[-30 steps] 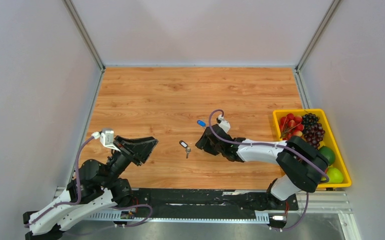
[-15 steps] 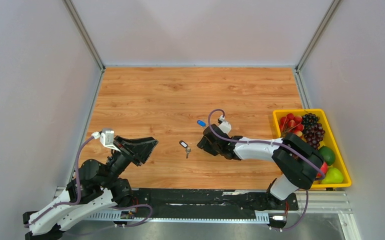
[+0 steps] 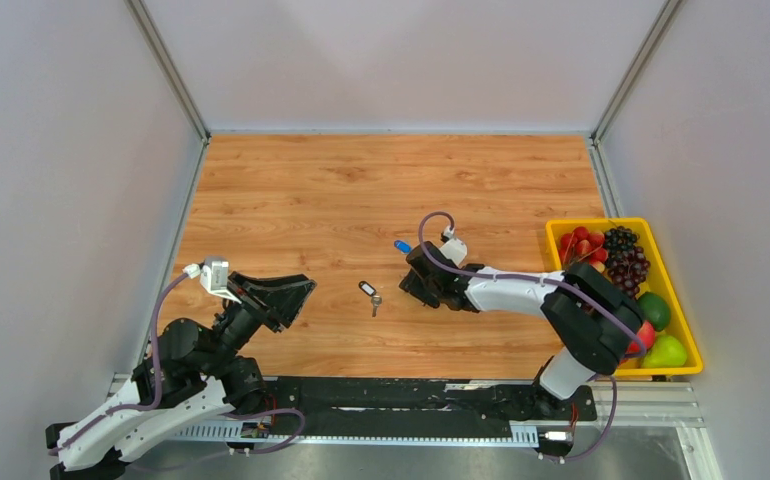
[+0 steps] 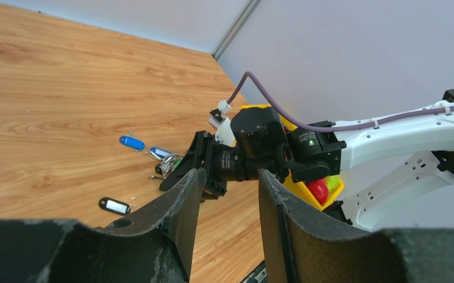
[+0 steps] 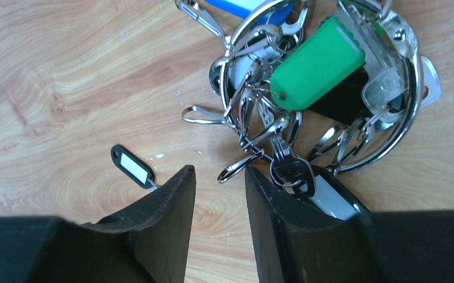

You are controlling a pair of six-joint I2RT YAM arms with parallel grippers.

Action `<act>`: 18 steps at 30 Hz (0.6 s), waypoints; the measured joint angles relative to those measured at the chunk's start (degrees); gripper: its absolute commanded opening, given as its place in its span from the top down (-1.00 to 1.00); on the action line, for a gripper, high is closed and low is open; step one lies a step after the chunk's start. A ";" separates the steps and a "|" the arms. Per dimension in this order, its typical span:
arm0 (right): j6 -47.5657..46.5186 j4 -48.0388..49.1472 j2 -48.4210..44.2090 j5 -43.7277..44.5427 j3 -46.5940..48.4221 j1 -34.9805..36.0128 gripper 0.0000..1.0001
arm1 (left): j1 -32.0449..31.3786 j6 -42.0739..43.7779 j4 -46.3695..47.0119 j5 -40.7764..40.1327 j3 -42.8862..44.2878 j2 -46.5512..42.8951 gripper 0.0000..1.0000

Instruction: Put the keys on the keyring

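The keyring [image 5: 414, 97], a wide silver wire ring, lies on the wooden table in the right wrist view. It holds a bunch of silver keys with a green tag [image 5: 316, 62] and a black one. A loose key with a black, white-labelled tag [image 5: 133, 167] lies to the left; it also shows in the top view [image 3: 368, 291]. A blue tag [image 3: 402, 246] lies beyond. My right gripper [image 5: 220, 177] is open and empty, just above the table at the near edge of the bunch, and covers it in the top view [image 3: 411, 288]. My left gripper [image 3: 296, 290] is open and empty, well to the left.
A yellow bin [image 3: 688, 330] of fruit stands at the right edge of the table. The left wrist view shows the right gripper [image 4: 180, 177] over the bunch [image 4: 167, 165], two blue tags [image 4: 131, 142] and the black tag [image 4: 114, 206]. Grey walls enclose the table.
My right gripper has shifted slightly to the right and further away over the bunch of keys. The left arm and the loose keys have not moved.
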 measured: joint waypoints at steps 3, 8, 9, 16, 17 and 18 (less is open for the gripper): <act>0.11 -0.61 1.05 0.48 1.11 -0.31 0.29 | 0.00 0.07 -0.52 -0.15 0.07 -0.17 0.01; -0.09 -1.40 2.73 0.42 2.93 -1.20 0.32 | 0.00 0.13 -1.14 -0.44 0.22 -0.68 0.01; -0.24 -1.55 2.99 0.31 3.23 -1.51 0.32 | 0.00 0.15 -1.27 -0.57 0.24 -0.79 0.01; -1.16 -1.62 3.26 -0.09 3.58 -1.95 0.31 | 0.00 0.13 -1.90 -0.61 0.26 -0.98 0.01; -1.25 -1.62 3.26 -0.11 3.58 -1.95 0.29 | 0.00 0.15 -1.97 -0.63 0.26 -0.98 0.00; -1.42 -1.60 3.26 -0.13 3.58 -1.95 0.28 | 0.00 0.15 -2.01 -0.61 0.26 -0.98 0.00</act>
